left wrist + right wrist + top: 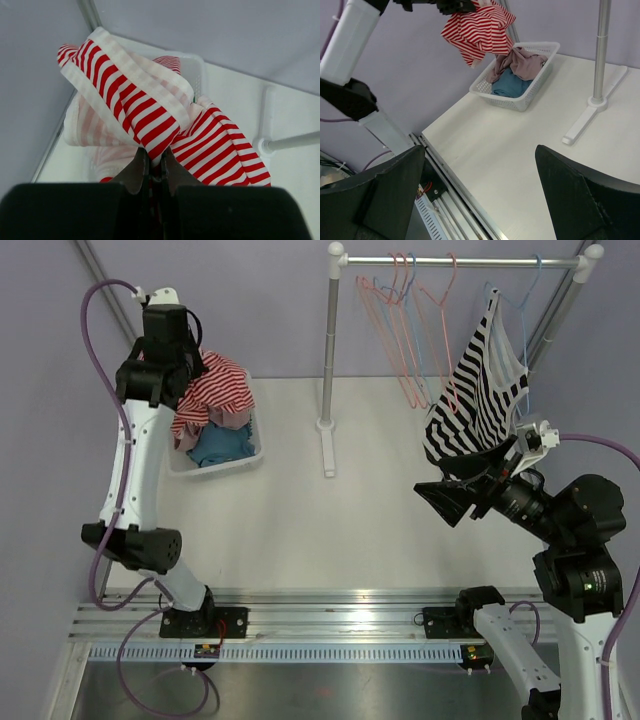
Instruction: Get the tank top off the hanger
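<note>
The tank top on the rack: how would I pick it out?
Find the clothes rail at the back of the table. At its right end hangs the tank top. It is black-and-white striped, while the hangers beside it are bare.

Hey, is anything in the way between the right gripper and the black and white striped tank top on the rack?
Nothing visible does. From above, the open right gripper sits right at the lower hem of the tank top, and the empty hangers hang to its left on the rail, not between them.
</note>
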{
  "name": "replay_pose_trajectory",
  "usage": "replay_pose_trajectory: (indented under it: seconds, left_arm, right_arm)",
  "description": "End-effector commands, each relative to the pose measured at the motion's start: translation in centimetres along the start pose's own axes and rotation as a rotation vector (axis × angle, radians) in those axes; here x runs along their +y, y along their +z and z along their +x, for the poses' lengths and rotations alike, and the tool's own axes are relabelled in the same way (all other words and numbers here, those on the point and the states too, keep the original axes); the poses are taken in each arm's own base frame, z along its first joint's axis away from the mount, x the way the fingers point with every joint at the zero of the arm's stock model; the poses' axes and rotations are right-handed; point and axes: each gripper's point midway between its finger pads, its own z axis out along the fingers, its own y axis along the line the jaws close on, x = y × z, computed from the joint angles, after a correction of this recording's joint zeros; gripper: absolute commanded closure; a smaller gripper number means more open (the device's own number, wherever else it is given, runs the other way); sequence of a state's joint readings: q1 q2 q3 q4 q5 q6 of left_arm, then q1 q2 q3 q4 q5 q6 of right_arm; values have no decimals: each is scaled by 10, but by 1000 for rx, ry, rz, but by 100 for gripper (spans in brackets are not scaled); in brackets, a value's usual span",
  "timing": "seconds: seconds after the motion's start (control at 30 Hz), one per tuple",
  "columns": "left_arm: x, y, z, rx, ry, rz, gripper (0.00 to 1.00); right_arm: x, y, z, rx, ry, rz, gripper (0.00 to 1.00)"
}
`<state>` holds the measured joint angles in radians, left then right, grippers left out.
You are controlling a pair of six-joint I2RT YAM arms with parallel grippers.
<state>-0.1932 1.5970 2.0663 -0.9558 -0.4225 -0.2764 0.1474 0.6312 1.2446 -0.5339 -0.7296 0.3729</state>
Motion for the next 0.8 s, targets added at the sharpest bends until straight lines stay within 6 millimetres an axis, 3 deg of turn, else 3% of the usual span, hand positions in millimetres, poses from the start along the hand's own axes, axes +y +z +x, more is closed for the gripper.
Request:
replay_pose_trajectory:
  seconds: [0.0,0.07,0.17,0.3,0.4,0.43,0.53,0.57,0.67,0.77]
  left_arm:
    - [-7,31,-31,-13,-4,129,100]
    - [0,54,-32,8,-21,141,100]
    - [8,98,-17,60,-32,141,100]
    - [30,165,42,221,-35,87,100]
    - [26,189,80,327,-12,114,99]
    - [20,204,105,391,-12,141,97]
    - [19,223,143,492,-14,139,97]
    - [17,234,167,551,-17,146,96]
    - [15,243,206,668,-15,145,93]
    - [17,247,220,700,19,89,91]
  right_arm:
    - [12,1,-7,-23,-17,-68,0]
    - [12,3,-5,-15,-12,-83,0]
    - [12,4,-4,-9,-4,-89,0]
    - [8,8,1,-2,17,-98,1]
    - [3,9,4,0,27,-81,0]
    - [-1,10,3,-7,35,-59,0]
    - [-14,10,-2,-33,60,32,1]
    - [-19,8,0,-26,75,65,1]
    - [-28,4,-3,-34,68,145,1]
    - [-29,-1,-7,-48,53,179,1]
